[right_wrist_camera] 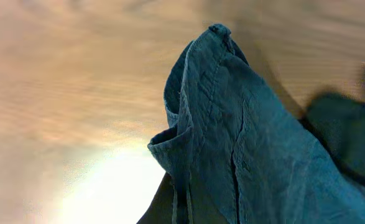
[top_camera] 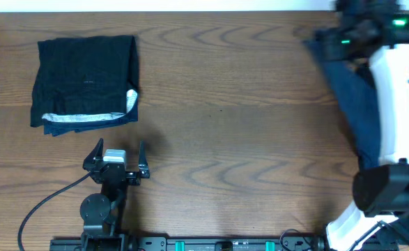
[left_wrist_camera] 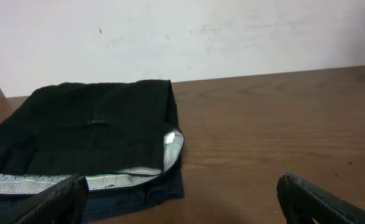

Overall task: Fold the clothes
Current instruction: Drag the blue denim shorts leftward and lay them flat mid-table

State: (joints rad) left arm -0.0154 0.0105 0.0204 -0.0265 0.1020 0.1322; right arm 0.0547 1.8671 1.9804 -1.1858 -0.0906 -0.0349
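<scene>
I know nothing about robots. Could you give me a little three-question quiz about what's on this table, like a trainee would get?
1. True or false: the folded dark garment lies on the table just beyond the left gripper.
2. Pick one: the left gripper is A) open and holding nothing, B) shut on the dark garment, C) out of view.
3. Fill in the blank: the loose cloth beside the right arm is ___ in colour.

Key: 1 true; 2 A; 3 blue.
</scene>
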